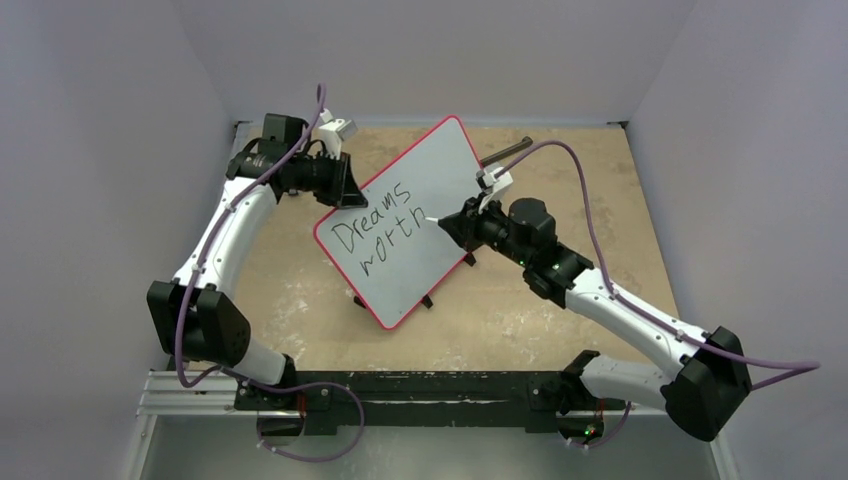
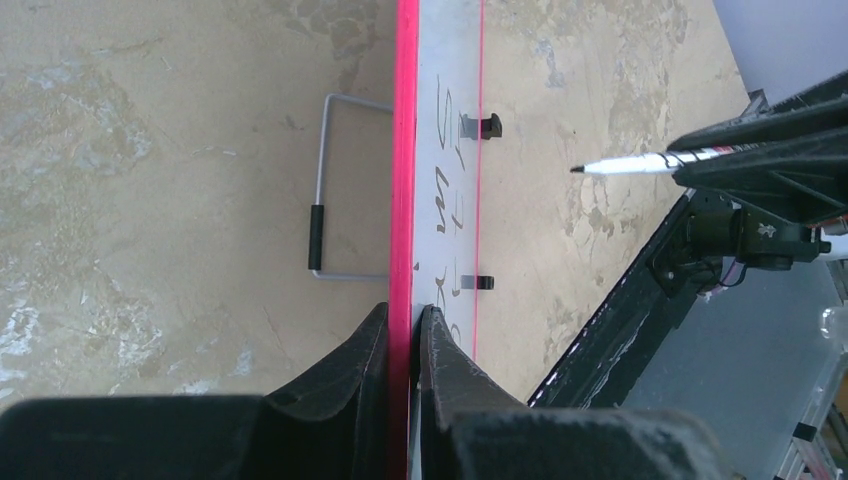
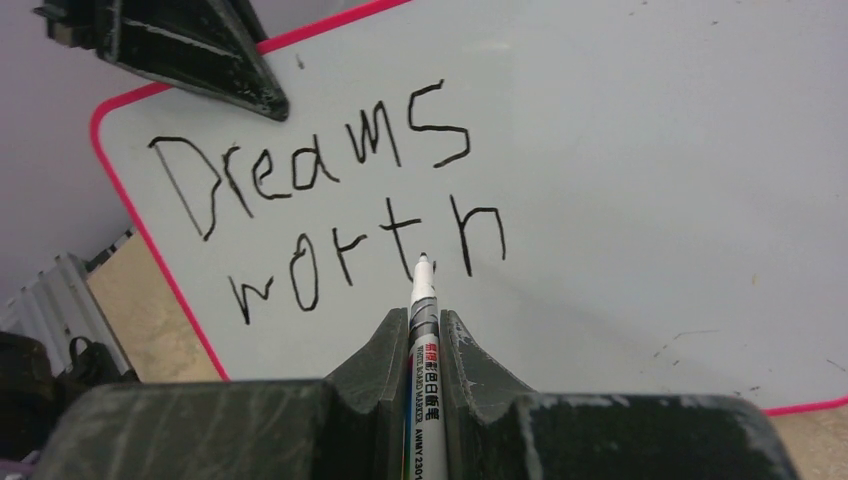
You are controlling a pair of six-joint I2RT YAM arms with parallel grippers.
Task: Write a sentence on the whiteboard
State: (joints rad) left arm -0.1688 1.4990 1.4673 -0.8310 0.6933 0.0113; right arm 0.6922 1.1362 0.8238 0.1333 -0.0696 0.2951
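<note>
The whiteboard (image 1: 440, 170), white with a thin red rim, stands tilted over the tan table. My left gripper (image 1: 345, 185) is shut on its upper left edge; in the left wrist view the fingers (image 2: 405, 310) pinch the red rim (image 2: 404, 150). The sentence (image 1: 380, 230) reads "Dreams worth" in two black lines (image 3: 330, 200). My right gripper (image 1: 450, 222) is shut on a white marker (image 3: 424, 300), with the jaws (image 3: 424, 315) tight around its barrel. The marker tip (image 2: 578, 169) hovers a short way off the board, near the "t" and "h" of "worth".
Behind the board a wire stand with a black grip (image 2: 317, 235) rests on the table. Small black clips (image 2: 488, 126) sit on the board's lower edge. A dark rod (image 1: 505, 152) lies at the back. A black rail (image 1: 420, 385) runs along the near edge.
</note>
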